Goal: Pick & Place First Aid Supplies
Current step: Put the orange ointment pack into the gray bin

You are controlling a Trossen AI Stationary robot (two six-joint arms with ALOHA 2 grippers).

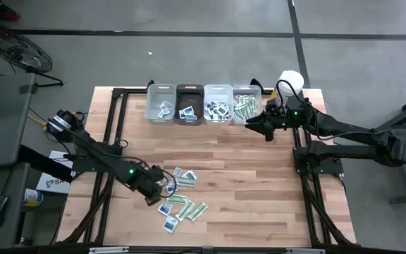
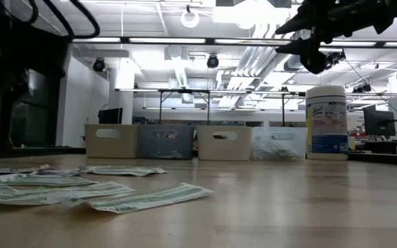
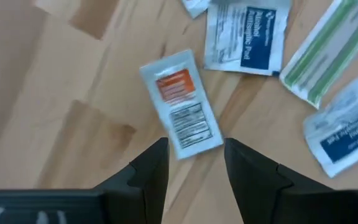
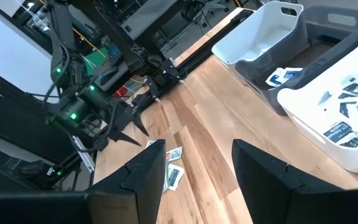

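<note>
A: Several loose packets [image 1: 182, 204] lie scattered on the wooden table [image 1: 259, 190], toward its near-left part. One white packet with an orange label [image 3: 181, 106] sits on the wood just ahead of the left gripper [image 1: 162, 188], its near end at the gap between the fingers.

B: Is it gripped?

A: No. The left gripper's fingers [image 3: 151, 171] stand apart with nothing between them, at about nine o'clock from the pile.

B: What lies around that packet?

A: In the left wrist view, a white pad packet with a dark-blue label [image 3: 248, 36] sits beyond it, with a green-and-white strip [image 3: 325, 53] next to that and another blue-marked packet [image 3: 347, 134] near the strip. Nothing covers the orange one.

B: And farther out?

A: At twelve o'clock, along the far edge, four bins [image 1: 204, 104] stand in a row with packets inside. A white canister [image 1: 291, 80] stands just beside the rightmost bin. The right gripper [image 1: 266, 127] hangs there, open and empty, off the table in the low view.
</note>
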